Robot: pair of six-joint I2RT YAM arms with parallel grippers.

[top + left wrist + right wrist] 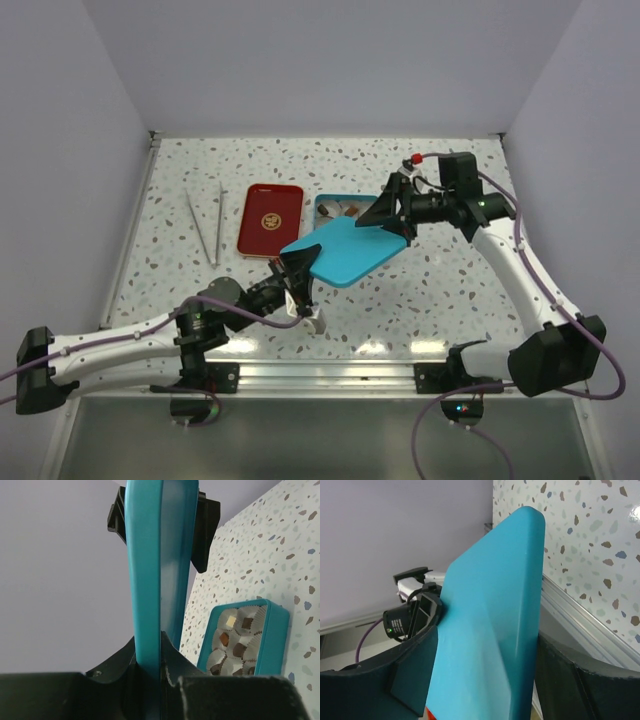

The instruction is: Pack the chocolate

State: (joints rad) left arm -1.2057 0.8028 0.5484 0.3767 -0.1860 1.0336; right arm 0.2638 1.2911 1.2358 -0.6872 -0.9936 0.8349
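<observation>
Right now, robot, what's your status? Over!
Teal lid shut in left jaws; right jaws around it, grip unclear. Chocolates sit in tin. Lid aloft, tin uncovered.

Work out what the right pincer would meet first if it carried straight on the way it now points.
The flat teal lid, which lies between the right pincer's fingers. Beyond it along that line sits the left pincer, clamped on the lid's opposite end; depth there is unclear.

Teal lid point(350, 250) and teal tin point(275, 630); white paper cups point(216, 657) hold dark brown and cream chocolate point(239, 651). Red tray point(255, 235), gold emblem point(271, 221), on a white, brown-flecked table point(450, 290).
</observation>
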